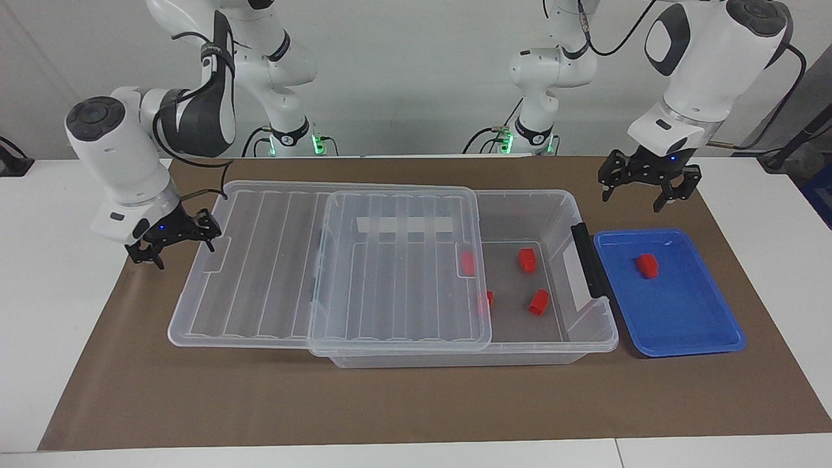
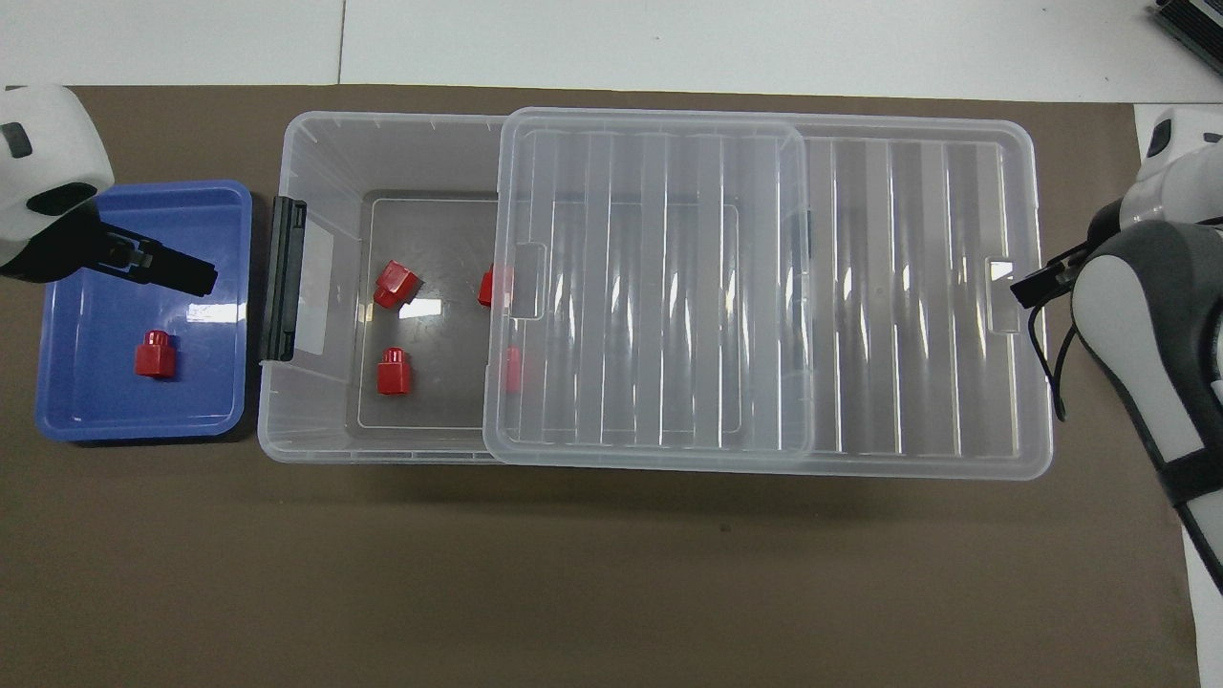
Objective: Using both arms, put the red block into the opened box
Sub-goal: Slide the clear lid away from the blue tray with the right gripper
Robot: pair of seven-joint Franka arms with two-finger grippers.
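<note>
One red block (image 1: 646, 265) (image 2: 153, 354) lies in the blue tray (image 1: 689, 325) (image 2: 67, 411). My left gripper (image 1: 643, 198) (image 2: 182, 272) hangs open over the tray, above the block and not touching it. The clear box (image 1: 575, 208) (image 2: 315, 143) holds several more red blocks (image 1: 526, 259) (image 2: 394, 283). Its ribbed lid (image 1: 273, 279) (image 2: 908, 287) is slid toward the right arm's end, so the handle end of the box is uncovered. My right gripper (image 1: 175, 250) is open at the lid's outer end, with nothing between its fingers.
The box's black handle (image 1: 588, 260) (image 2: 284, 277) faces the blue tray. A brown mat (image 1: 390, 403) covers the table under everything. The slid lid overhangs the box and rests over the mat at the right arm's end.
</note>
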